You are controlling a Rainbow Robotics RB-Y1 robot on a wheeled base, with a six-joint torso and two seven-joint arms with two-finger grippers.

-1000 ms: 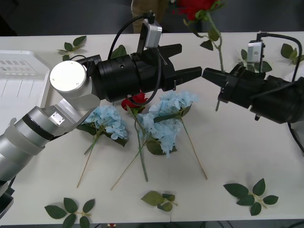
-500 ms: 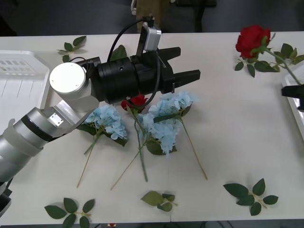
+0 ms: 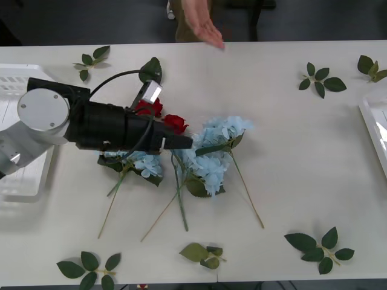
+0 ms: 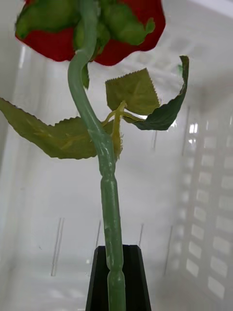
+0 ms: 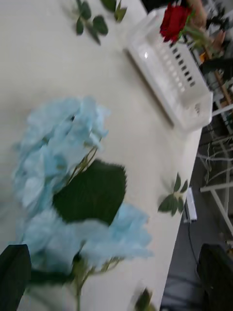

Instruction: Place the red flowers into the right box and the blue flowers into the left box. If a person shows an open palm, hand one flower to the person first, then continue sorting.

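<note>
Left gripper (image 3: 186,142) agape just beside blue flowers (image 3: 213,151), right gripper (image 4: 116,277) clamping red rose (image 4: 92,29) stem over right box (image 4: 204,160)

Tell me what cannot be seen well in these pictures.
Right box: front view, cut by right edge.
Held red flower: right wrist view, bloom cut by top edge.
One blue flower: front view, partly under the left arm.
Person's hand: front view, cut by top edge.
</note>
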